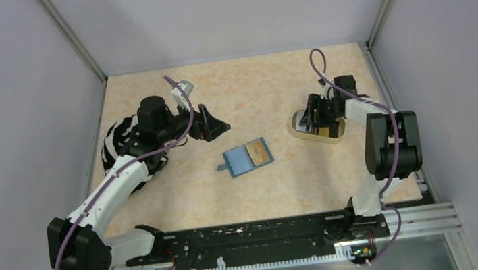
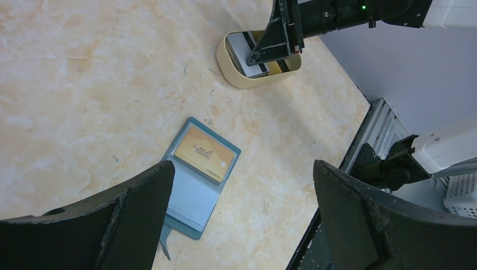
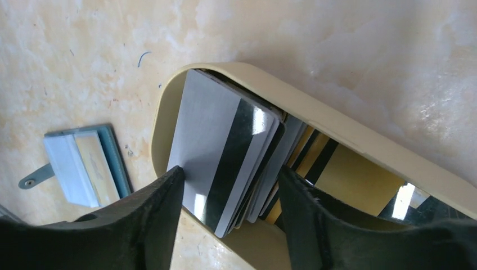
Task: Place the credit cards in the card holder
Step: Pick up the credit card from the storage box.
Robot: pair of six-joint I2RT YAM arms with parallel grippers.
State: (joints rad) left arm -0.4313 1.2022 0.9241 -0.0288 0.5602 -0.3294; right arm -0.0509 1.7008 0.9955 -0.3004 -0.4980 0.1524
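Note:
The teal card holder lies open at the table's middle, with a gold-orange card on its right half. In the left wrist view the holder and that card lie below my left gripper, which is open and empty and hovers up and to the left of them. Several credit cards stand leaning in the beige tray, with a grey-silver striped card in front. My right gripper is open, its fingers down in the tray on either side of the stack, the left finger touching the grey card.
The beige oval tray sits at the right of the table and also shows in the left wrist view. The card holder shows at the left of the right wrist view. A black-and-white striped cable bundle lies by the left arm.

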